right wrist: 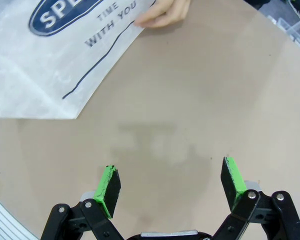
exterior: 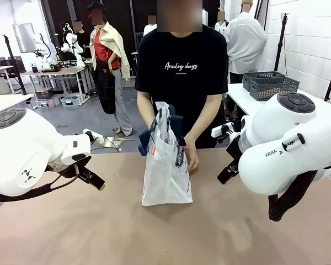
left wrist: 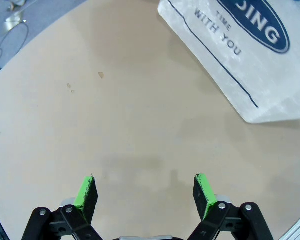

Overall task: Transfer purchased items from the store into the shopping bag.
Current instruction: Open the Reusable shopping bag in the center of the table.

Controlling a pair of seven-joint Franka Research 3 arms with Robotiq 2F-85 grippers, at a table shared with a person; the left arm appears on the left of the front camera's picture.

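Crinkly translucent plastic shopping bag (exterior: 165, 175) stands on matte table (exterior: 71, 232).

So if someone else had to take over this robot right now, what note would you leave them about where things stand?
Left gripper: open, holding nothing, over bare table to one side of the bag.
Right gripper: open, holding nothing, over the table on the bag's other side.
Shopping bag: standing upright mid-table, towards the far edge; the person's hand steadies it.
Done: the bag is set up. Whether anything is inside cannot be told.
Left: probably all the loading, since neither gripper touches an item yet.
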